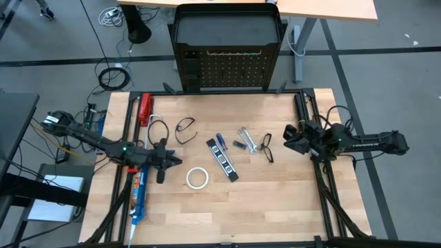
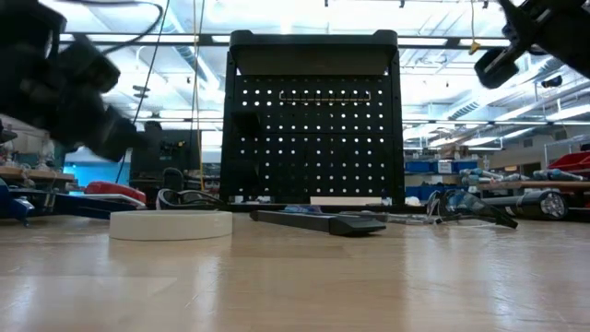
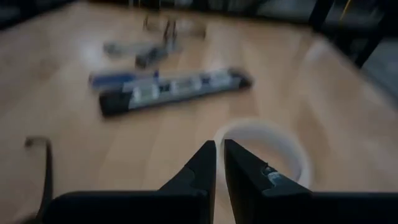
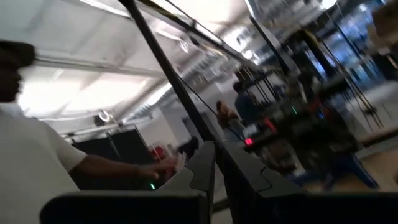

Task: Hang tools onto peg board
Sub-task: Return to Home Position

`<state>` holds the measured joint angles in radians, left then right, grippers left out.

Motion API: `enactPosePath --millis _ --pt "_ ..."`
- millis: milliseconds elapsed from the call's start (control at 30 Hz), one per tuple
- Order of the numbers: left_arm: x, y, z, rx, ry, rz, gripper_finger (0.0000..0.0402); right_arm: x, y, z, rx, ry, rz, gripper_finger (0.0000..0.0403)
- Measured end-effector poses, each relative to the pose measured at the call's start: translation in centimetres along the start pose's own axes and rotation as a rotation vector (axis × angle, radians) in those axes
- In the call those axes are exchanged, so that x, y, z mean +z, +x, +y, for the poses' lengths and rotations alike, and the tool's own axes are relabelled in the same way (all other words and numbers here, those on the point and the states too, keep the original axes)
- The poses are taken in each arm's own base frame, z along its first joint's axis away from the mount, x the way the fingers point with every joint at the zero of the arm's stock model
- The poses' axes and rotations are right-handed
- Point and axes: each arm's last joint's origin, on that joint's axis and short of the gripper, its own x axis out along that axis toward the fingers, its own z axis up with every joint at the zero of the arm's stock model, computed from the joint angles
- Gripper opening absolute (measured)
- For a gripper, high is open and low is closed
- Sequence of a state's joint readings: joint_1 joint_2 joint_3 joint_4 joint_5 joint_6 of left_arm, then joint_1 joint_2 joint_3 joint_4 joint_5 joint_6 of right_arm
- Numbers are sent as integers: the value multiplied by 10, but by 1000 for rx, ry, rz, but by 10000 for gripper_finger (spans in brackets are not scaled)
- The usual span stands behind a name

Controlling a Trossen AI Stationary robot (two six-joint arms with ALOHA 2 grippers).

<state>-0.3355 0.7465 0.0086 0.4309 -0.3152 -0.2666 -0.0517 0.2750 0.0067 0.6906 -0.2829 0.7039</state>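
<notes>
The black peg board (image 1: 231, 69) stands upright at the table's far edge. On the wood lie the tools: a white tape roll (image 1: 198, 178), a black-and-white spirit level (image 1: 222, 160), a blue-handled screwdriver (image 1: 220, 142), silver wrenches (image 1: 247, 140) and two black safety glasses (image 1: 185, 129) (image 1: 267, 147). My left gripper (image 1: 178, 161) is shut and hangs low over the table, just left of the tape roll (image 3: 267, 149), which lies close beyond its fingertips (image 3: 208, 155). My right gripper (image 1: 286, 138) is shut, raised at the table's right side, and points up into the room.
A long blue caulking gun (image 1: 138, 196) lies along the table's left edge, with a red-handled tool (image 1: 145, 109) at the far left corner. Black frame rails (image 1: 324, 186) run along both sides. A person (image 4: 37, 155) shows in the room beyond the right gripper.
</notes>
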Motion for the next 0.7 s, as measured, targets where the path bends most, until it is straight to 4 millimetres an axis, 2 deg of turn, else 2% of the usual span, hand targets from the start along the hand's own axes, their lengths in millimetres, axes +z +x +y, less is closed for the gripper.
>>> enactPosePath --millis 233,533,700 --pt "-13 -2 4 40 45 132 37 4 -8 6 26 -15 -36 36" --pt "-18 -12 9 57 66 192 37 -15 -19 -9 -160 55 149 40" --pt "-11 -16 9 38 43 125 37 -25 -23 -16 -249 95 249 37"
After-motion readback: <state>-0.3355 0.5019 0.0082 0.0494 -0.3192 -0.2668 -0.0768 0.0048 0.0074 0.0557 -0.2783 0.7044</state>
